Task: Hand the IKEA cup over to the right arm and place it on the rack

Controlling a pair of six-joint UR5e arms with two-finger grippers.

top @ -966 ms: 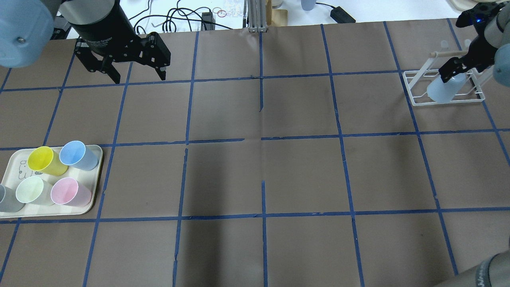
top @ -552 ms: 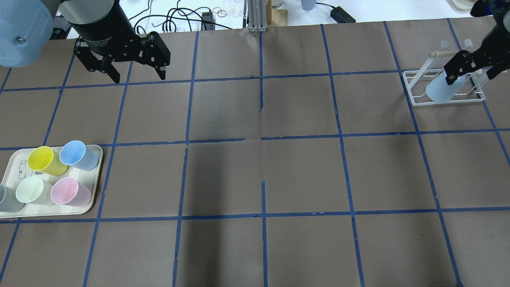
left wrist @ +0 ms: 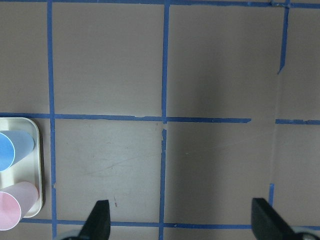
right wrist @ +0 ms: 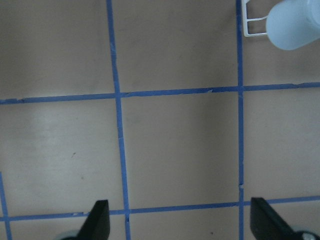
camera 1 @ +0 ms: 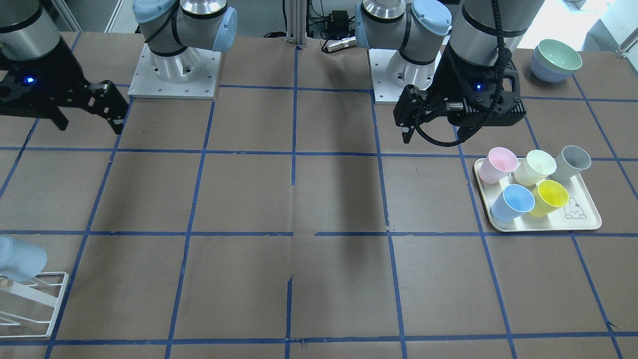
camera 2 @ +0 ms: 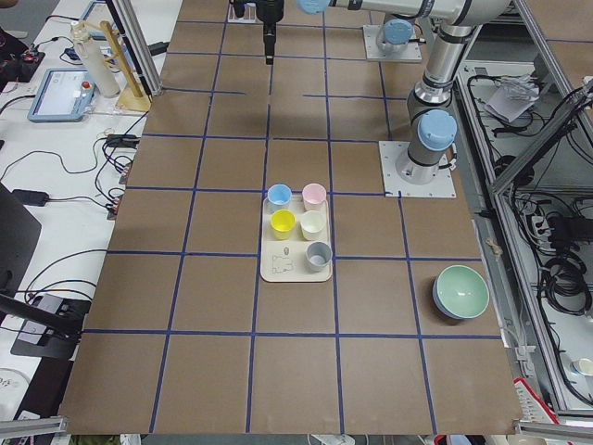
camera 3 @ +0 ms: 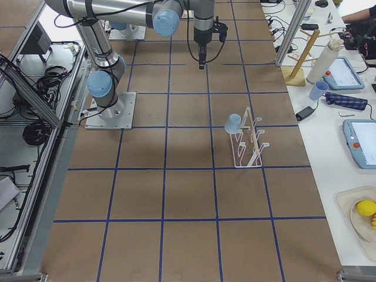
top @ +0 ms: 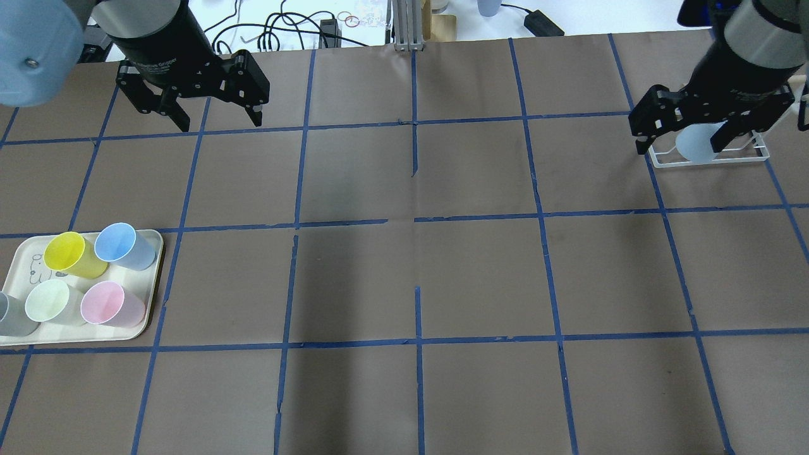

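The pale grey-blue IKEA cup [top: 694,148] sits upside down, tilted, on a rod of the white wire rack [top: 727,160] at the far right. It also shows in the front view [camera 1: 20,259] and the right side view [camera 3: 233,123], and at the top of the right wrist view [right wrist: 295,22]. My right gripper [top: 681,142] is open and empty, raised above and just in front of the rack, partly hiding the cup from overhead. My left gripper [top: 221,123] is open and empty, high over the far left of the table.
A cream tray [top: 19,253] at the near left holds a yellow cup [top: 66,253], a sky-blue cup [top: 120,243], a pale green, a pink and a grey one. Stacked bowls [camera 1: 556,60] stand beside the left arm's base. Brown paper with blue tape lines covers the table.
My right gripper has drawn back from the cup and risen, now pointing down and open. The cup stays on the rack. The left arm has not moved.
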